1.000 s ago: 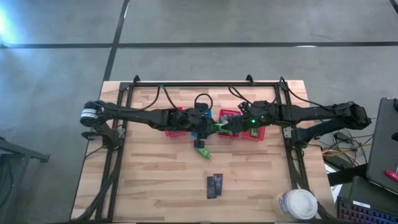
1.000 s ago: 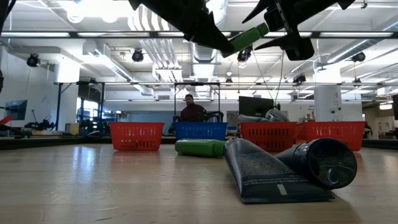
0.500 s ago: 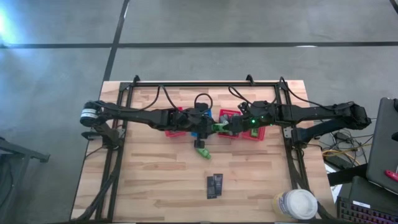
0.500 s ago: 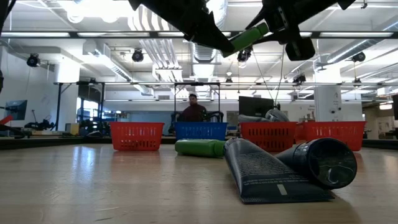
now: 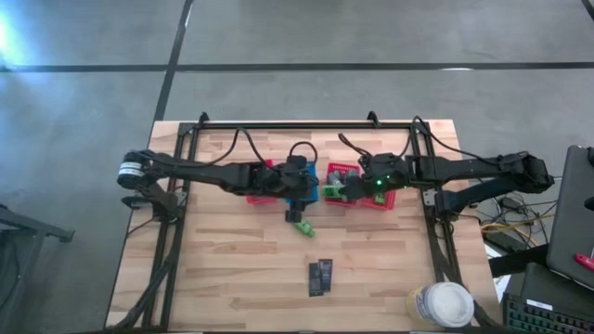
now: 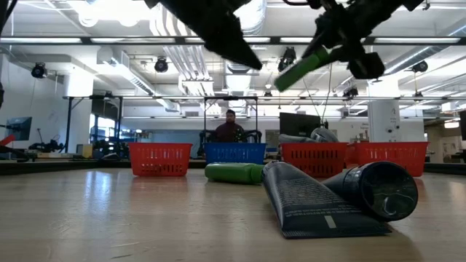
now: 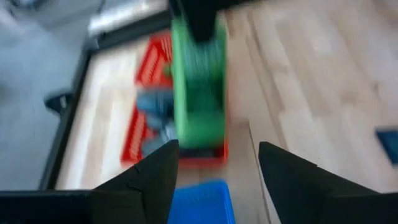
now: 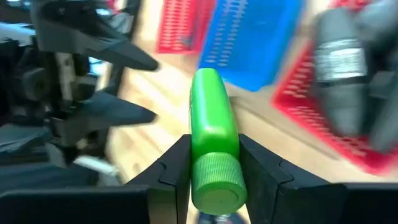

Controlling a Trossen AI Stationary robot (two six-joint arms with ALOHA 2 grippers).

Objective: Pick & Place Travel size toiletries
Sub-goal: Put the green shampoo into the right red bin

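Observation:
A bright green tube (image 8: 211, 127) hangs in the air over the table's middle, with my right gripper (image 8: 216, 158) shut on it. It also shows in the low view as the green tube (image 6: 302, 67). My left gripper (image 7: 217, 168) stands open just to its left, over the blue basket (image 5: 306, 192), with nothing between its fingers. A second green tube (image 5: 302, 225) lies on its side on the table, nearer the front. A grey tube (image 6: 313, 200) and a dark tube (image 6: 378, 189) lie side by side at the near middle. My right gripper pinches the green tube between its two fingers at the ribbed cap end (image 8: 216, 180). The tube sticks out forward past the fingertips, toward the left arm. It is lifted clear of the table and tilted, its free end lower than the cap.
Red baskets (image 5: 260, 193) (image 5: 379, 199) flank the blue one along the table's middle; the right one (image 8: 348, 137) holds grey tubes (image 8: 339, 59). A white-lidded jar (image 5: 444, 304) stands at the near right corner. Bare wood lies at the near left.
My right gripper has shut on the green tube's cap end while my left gripper has opened and let the tube go. The right gripper has then drawn back slightly with the tube, which has tipped a little steeper and come clear of the left fingers.

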